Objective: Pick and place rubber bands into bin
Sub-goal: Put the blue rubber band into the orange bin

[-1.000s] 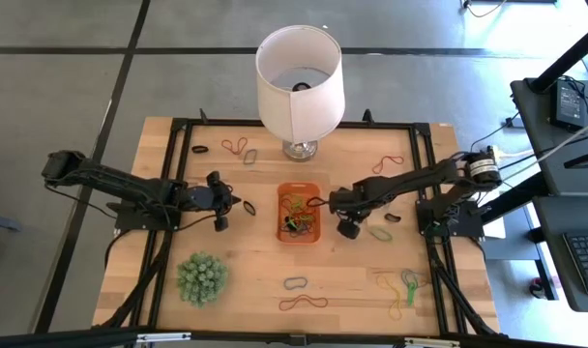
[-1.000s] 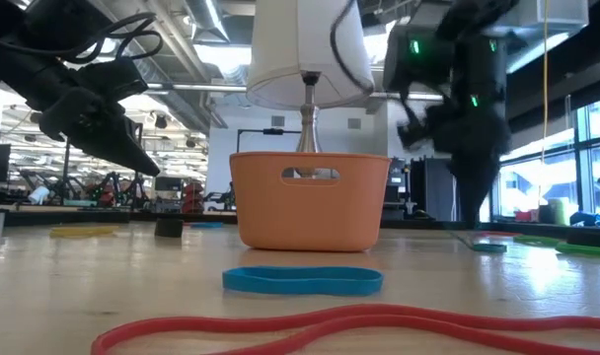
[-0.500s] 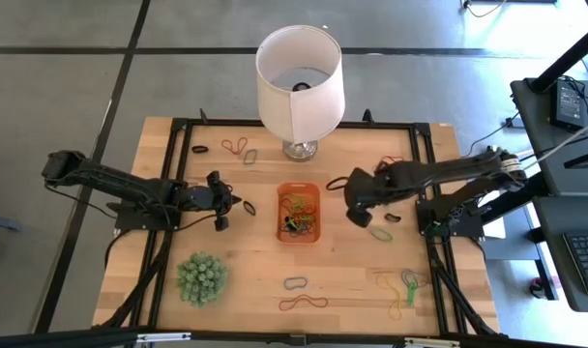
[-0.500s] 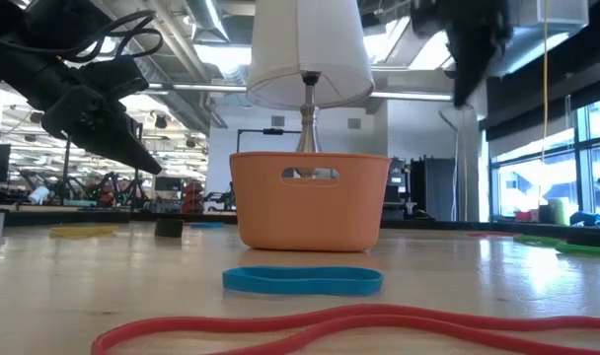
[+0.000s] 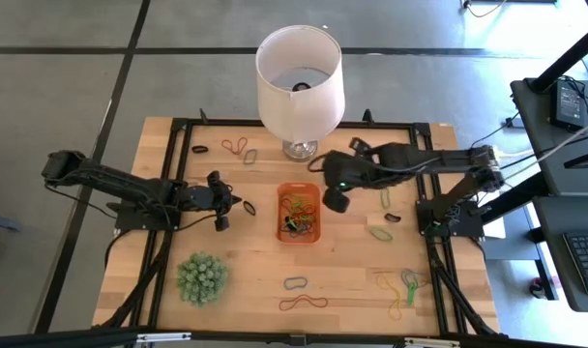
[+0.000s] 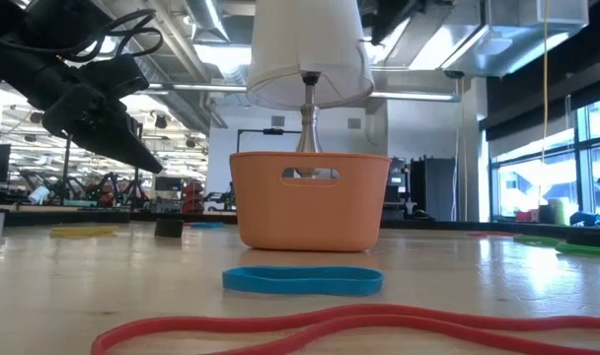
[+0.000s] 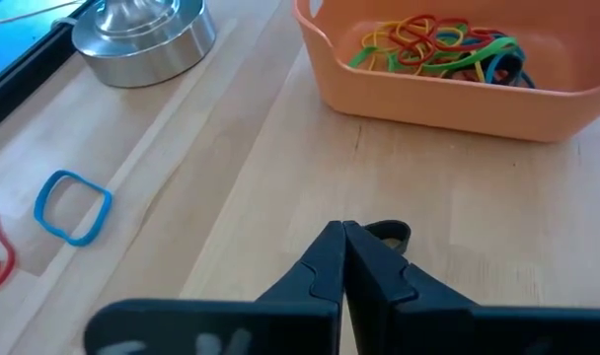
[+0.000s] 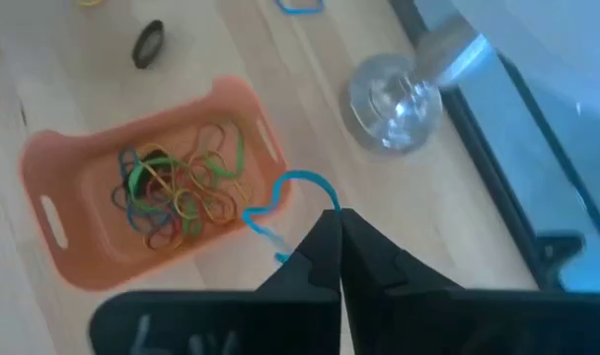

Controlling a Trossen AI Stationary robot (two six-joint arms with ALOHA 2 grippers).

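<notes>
The orange bin (image 5: 299, 213) sits mid-table with a tangle of coloured rubber bands (image 7: 433, 49) inside. My right gripper (image 5: 316, 166) hovers above the table by the bin's far right corner (image 8: 265, 128), near the lamp base, and is shut on a blue rubber band (image 8: 280, 192). My left gripper (image 5: 238, 203) is shut and low over the table left of the bin. A black rubber band (image 7: 389, 235) lies flat on the wood right at its fingertips (image 7: 341, 237); I cannot tell whether they touch. My right gripper pinches the blue rubber band between its two fingertips, at one spot on the loop (image 8: 323, 194). The fingers slant down from the table's right side. The band is lifted clear and dangles slack in front of the fingertips, over the bin's far right corner.
A white lamp (image 5: 296, 72) stands behind the bin, its metal base (image 8: 394, 99) close to my right gripper. A spiky green ball plant (image 5: 199, 277) sits near left. Loose bands lie about: green (image 5: 381, 232), red (image 5: 304, 303), grey (image 5: 294, 283), yellow-green (image 5: 400, 285), red (image 5: 236, 147).
My right gripper has risen to the top edge of the low view and moved from the bin's right side toward the table's far edge, ending by the bin's far right corner near the lamp base.
</notes>
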